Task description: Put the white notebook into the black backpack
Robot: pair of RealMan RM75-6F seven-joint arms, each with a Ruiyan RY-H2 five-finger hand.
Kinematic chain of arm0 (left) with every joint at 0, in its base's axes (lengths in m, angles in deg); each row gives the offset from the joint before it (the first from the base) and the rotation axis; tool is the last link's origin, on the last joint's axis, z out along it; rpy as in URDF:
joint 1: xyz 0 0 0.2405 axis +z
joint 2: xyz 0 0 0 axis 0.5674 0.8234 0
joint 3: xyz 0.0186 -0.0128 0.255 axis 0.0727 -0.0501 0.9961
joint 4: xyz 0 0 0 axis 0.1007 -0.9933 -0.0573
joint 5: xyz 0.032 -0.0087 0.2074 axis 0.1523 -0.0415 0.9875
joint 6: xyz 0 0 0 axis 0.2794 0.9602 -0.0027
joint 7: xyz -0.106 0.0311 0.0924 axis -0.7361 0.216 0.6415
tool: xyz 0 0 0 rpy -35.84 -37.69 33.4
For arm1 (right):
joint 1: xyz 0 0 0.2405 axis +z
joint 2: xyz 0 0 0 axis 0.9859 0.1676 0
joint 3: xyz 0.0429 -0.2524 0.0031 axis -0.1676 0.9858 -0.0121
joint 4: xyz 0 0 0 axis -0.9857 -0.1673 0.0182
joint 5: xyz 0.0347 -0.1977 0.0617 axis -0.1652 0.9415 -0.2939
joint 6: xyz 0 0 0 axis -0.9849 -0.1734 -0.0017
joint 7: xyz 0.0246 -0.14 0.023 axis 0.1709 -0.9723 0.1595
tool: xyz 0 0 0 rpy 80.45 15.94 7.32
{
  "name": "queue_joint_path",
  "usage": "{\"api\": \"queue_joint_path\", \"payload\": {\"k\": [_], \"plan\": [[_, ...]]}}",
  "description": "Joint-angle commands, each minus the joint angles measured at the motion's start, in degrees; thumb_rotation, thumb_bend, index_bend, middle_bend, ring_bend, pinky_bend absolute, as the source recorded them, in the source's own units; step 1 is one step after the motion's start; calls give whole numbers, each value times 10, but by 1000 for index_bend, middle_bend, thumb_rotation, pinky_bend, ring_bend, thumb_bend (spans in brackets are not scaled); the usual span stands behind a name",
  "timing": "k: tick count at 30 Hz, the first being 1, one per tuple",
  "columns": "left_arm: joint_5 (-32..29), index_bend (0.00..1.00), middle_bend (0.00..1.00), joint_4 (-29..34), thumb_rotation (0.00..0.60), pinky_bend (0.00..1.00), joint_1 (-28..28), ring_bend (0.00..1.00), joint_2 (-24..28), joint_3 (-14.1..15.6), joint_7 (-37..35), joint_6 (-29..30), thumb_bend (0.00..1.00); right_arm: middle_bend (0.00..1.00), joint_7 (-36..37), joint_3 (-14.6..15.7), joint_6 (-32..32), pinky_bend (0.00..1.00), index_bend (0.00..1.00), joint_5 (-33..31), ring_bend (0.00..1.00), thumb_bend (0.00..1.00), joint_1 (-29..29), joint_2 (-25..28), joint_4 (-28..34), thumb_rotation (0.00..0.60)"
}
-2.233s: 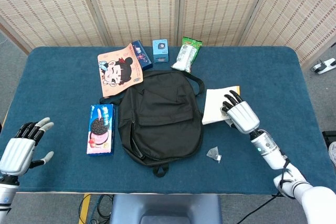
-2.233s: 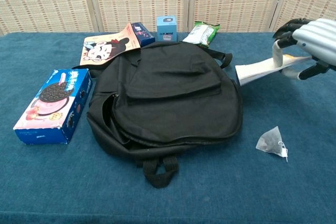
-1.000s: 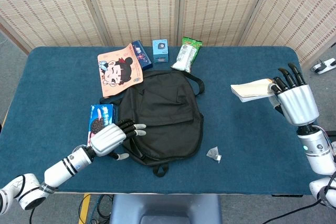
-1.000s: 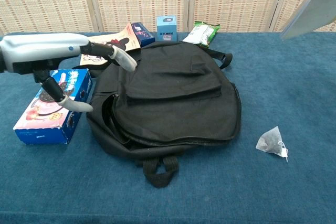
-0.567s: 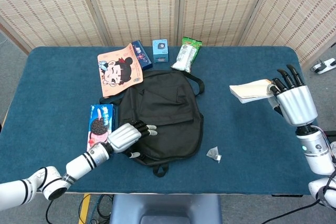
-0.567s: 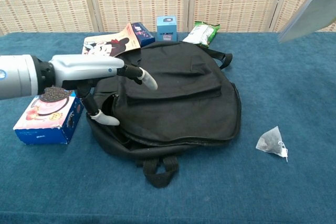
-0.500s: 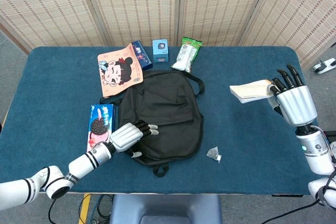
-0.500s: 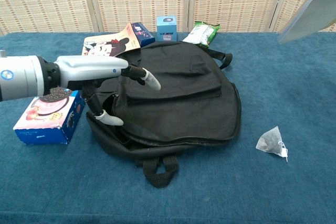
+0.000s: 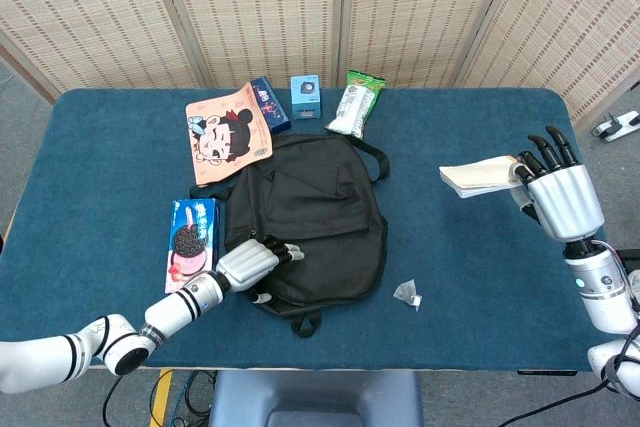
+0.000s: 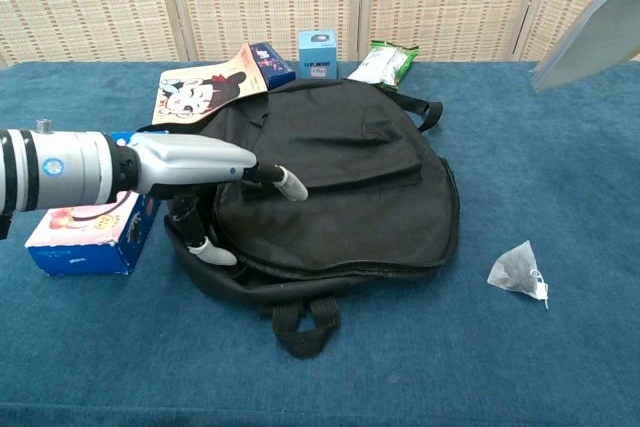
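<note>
Head view: the Oreo box [image 9: 192,245] lies at the left, beside the black backpack [image 9: 310,227]. The left hand [image 9: 252,262] rests on the backpack's lower left edge, fingers spread, holding nothing. A small clear packet [image 9: 407,293] lies to the right. The right hand [image 9: 560,195] grips the white notebook [image 9: 481,174], raised above the table [image 9: 100,147].
</note>
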Motion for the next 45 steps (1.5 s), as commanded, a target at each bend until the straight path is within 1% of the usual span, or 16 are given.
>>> {"api": "queue_joint_path", "payload": {"k": [1, 10, 18, 22, 26, 31, 32, 36, 45], "plan": [[-12, 130, 122, 3, 600, 106, -3, 138, -4, 7, 19, -2, 240, 467, 4, 0, 1, 132, 781, 0, 212, 435, 0, -3, -2, 600], [-41, 137, 122, -33, 600, 106, -10, 139, -46, 0, 26, 6, 240, 467, 10, -2, -2, 132, 781, 2, 212, 435, 0, -12, -8, 600], [-42, 198, 122, -67, 600, 106, -4, 147, -75, -5, 6, 30, 240, 467, 17, -4, -2, 132, 781, -1, 213, 435, -3, -16, -15, 600], [-39, 228, 122, -83, 600, 106, 3, 158, -91, -9, -16, 50, 240, 467, 20, -3, -2, 133, 781, -1, 213, 435, -4, -20, -19, 600], [-27, 291, 129, -95, 600, 106, 8, 178, -102, -14, -44, 67, 240, 467, 23, -4, -2, 137, 781, -3, 213, 435, -5, -24, -23, 600], [-18, 392, 170, -107, 600, 106, 10, 217, -111, -17, -72, 77, 242, 467, 26, -6, -4, 139, 781, -6, 213, 435, -7, -27, -26, 600], [-18, 424, 178, -110, 600, 106, 11, 223, -113, -18, -76, 78, 252, 467, 26, -6, -4, 139, 781, -6, 213, 435, -7, -27, -26, 600], [-17, 507, 210, -122, 600, 106, 13, 249, -122, -19, -91, 82, 328, 467, 28, -5, -3, 139, 781, -8, 213, 435, -10, -28, -29, 600], [-17, 691, 281, -135, 600, 111, 16, 278, -129, -21, -102, 88, 463, 467, 28, -7, -4, 139, 781, -9, 213, 435, -11, -29, -28, 600]]}}
